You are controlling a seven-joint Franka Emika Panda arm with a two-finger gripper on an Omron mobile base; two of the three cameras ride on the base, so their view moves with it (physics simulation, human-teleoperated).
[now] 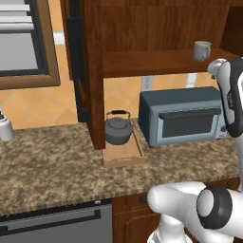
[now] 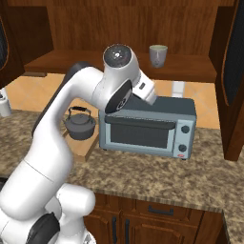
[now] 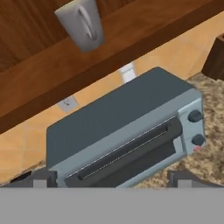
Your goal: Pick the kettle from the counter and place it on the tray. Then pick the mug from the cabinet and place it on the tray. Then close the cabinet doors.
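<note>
Kettle (image 1: pixel 118 129) is already sitting on the tray (image 1: pixel 124 156) on the counter (image 1: pixel 47 161), at about 9 o'clock of the toaster oven (image 1: pixel 182 116) in the left base view, so the first step looks done. Mug (image 1: pixel 201 50) is standing upright on the cabinet (image 1: pixel 142 28) shelf, at roughly 12 o'clock above the toaster oven's right end; in the hand view the mug (image 3: pixel 81 24) is showing at 11 o'clock with its handle facing the camera. Gripper (image 3: pixel 112 180) is hovering above and in front of the toaster oven, well apart from the mug, jaws standing wide apart and holding nothing. Judging the step in hand as the reach for the mug. Cabinet door (image 1: pixel 78 66) is hanging open at the left, another at the right edge of the right base view. Risks from here: the mug is sitting near the shelf's front edge, so a fingertip bumping it could be tipping it or knocking it down onto the toaster oven; the handle side facing the hand could be spoiling a clean pinch; the arm rising close over the toaster oven could be clipping its top or the shelf lip; the back part of the tray is taken up by the kettle, so setting the mug down could be nudging the kettle or leaving the mug on the raised edge. White bottle (image 1: pixel 5 127) is standing far off at 9 o'clock, not in the way.
</note>
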